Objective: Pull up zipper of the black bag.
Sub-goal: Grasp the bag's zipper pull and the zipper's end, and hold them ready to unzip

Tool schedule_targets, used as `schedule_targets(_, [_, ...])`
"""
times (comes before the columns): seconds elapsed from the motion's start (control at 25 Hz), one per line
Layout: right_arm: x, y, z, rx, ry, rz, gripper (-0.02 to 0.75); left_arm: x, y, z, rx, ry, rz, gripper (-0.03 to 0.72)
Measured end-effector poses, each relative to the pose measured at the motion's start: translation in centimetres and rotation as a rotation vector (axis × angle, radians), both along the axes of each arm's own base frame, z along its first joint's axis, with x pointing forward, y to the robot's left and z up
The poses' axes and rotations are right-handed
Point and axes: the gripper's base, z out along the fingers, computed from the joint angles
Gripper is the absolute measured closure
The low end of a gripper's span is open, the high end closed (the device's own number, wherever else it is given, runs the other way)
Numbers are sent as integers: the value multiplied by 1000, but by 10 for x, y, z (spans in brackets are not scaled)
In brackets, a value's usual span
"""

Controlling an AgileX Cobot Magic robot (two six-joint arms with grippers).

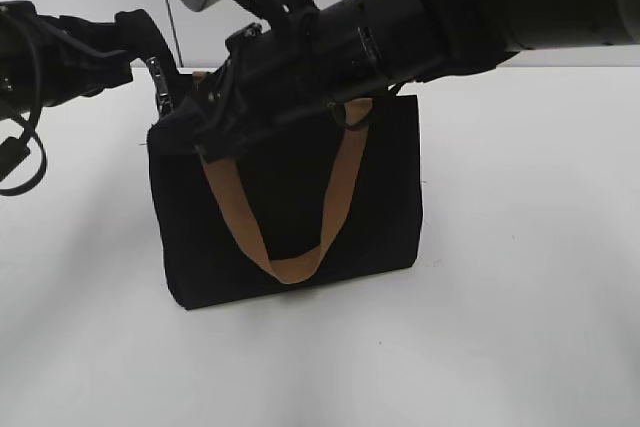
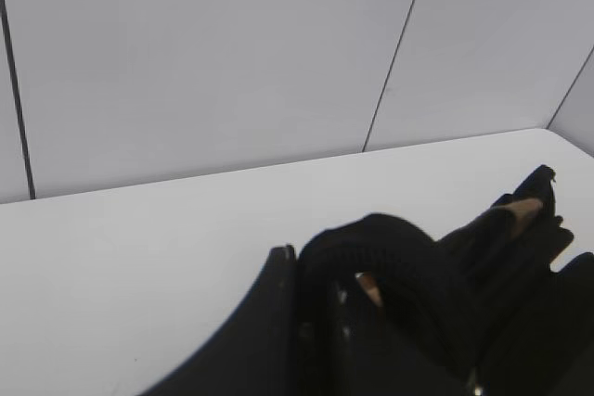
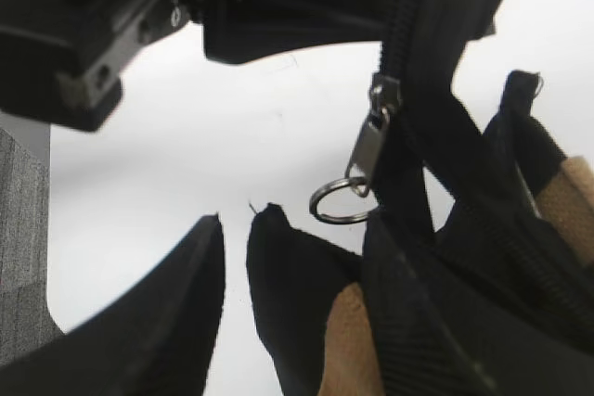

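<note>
Looking for anything readable, you won't find it: no brand tag or writing shows on the black bag in any view.

The bag stands upright on the white tabletop, a little left of centre in the exterior view. One tan handle droops down its front face in a U. You can't see inside the bag from any camera, so what it holds is anybody's guess.

The zipper sits at the bag's top left corner, right at the left claw, and it looks lifted a bit above the bag's edge. From the right wrist view you get the best look: the silver zipper hangs off the black zip track, with a small metal ring dangling from its lower end.

Your left claw appears to be clenched on the zip track end by the pull, but the jaws are mostly hidden by fabric in its own wrist view, so I can't tell for sure.

Your right claw reaches across from the right, over the bag's top edge. In its wrist view the two dark fingers sit apart, a bit over half open, with a gap and nothing clearly between them, just beside the bag fabric. It isn't pinching cloth yet.
</note>
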Motion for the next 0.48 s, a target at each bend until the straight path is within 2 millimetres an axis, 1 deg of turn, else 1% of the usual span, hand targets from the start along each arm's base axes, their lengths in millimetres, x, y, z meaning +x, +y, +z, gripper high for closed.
schedule_targets(0.12, [2,2,-8,-2,22,-4,374,0,0,0,-4,-1,0,666])
schedule_targets(0.48, [6,4,-6,43,47,-61,382,0,-1,3,-26,-25,-10,666])
